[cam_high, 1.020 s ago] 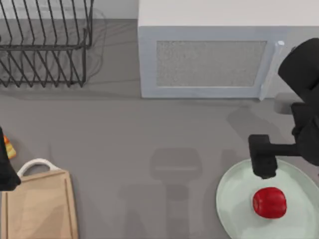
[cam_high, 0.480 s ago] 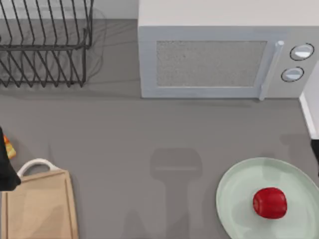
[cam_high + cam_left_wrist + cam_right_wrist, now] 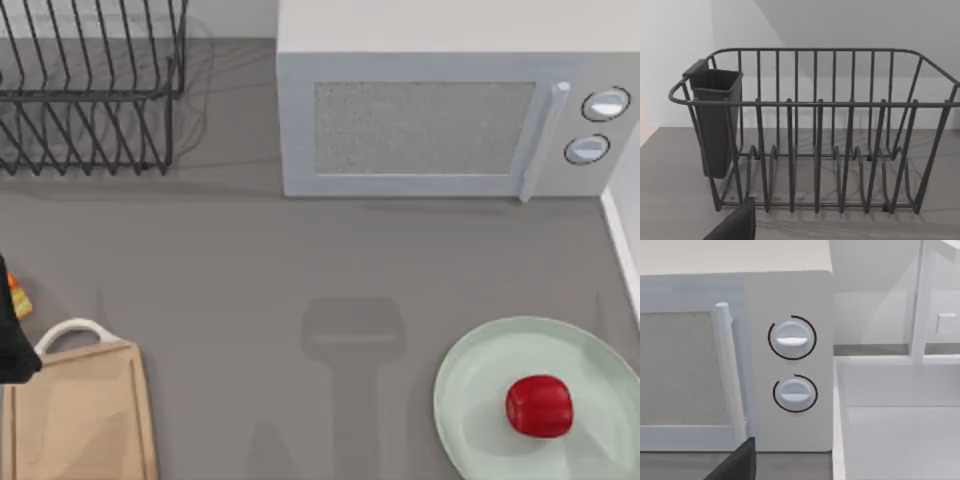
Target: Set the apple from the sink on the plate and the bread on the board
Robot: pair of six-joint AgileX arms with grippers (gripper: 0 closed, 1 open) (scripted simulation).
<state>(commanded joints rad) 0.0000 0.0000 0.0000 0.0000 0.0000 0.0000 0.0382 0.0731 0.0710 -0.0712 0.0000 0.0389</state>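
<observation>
Top view: apple [image 3: 539, 406] is sitting on the plate [image 3: 470, 385] at lower right; the right arm, over it a second ago, is gone from sight. Left arm [image 3: 10, 340] is waiting beside the board [image 3: 85, 410], bread [image 3: 18, 296] peeking out; its grip I cannot tell. Left wrist view is facing a rack [image 3: 815, 135]; right wrist view a microwave [image 3: 785, 295]

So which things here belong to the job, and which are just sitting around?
Job:
apple, resting on the plate
board
bread, at the top view's left edge

Bystanders:
microwave
dish rack
</observation>
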